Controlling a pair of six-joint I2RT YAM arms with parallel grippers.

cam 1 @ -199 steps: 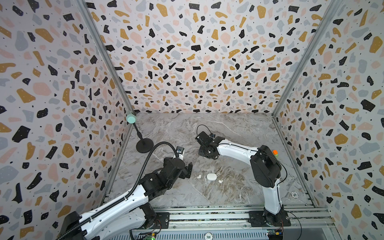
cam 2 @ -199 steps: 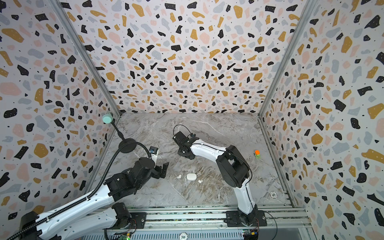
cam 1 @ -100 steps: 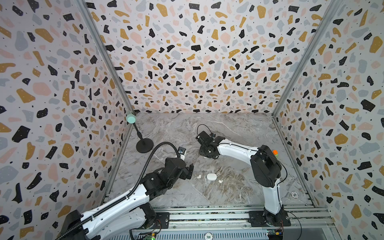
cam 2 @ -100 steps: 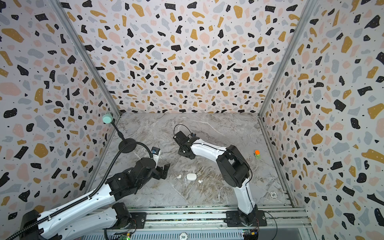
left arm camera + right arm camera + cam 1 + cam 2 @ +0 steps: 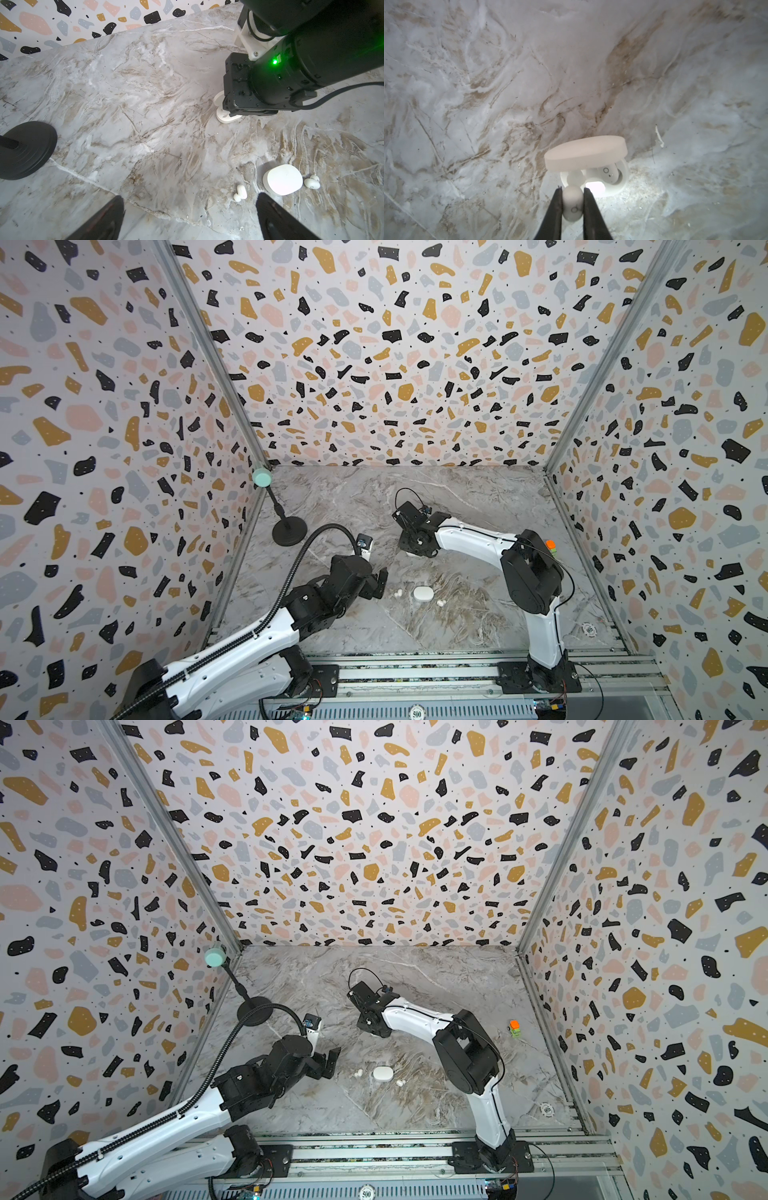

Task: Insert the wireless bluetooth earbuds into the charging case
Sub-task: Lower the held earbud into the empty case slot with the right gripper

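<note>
Earbud in the grip (image 5: 572,204): pinched between the narrowly set jaws of the right gripper (image 5: 572,190), at the near edge of the open charging case (image 5: 585,152), not yet seated.
Seated earbud (image 5: 609,173): already lies in the case's other socket, under the raised lid.
Change: almost none over the last second. The right arm keeps its pose and the left arm has crept slightly.
Left gripper (image 5: 189,196): spread wide, empty, hovering near the closed case (image 5: 282,179).
Loose earbuds (image 5: 240,192): two lie on the marble, flanking that closed case.
Meaning: insertion seems paused at alignment. A short lowering and release likely remain, then the second case.
</note>
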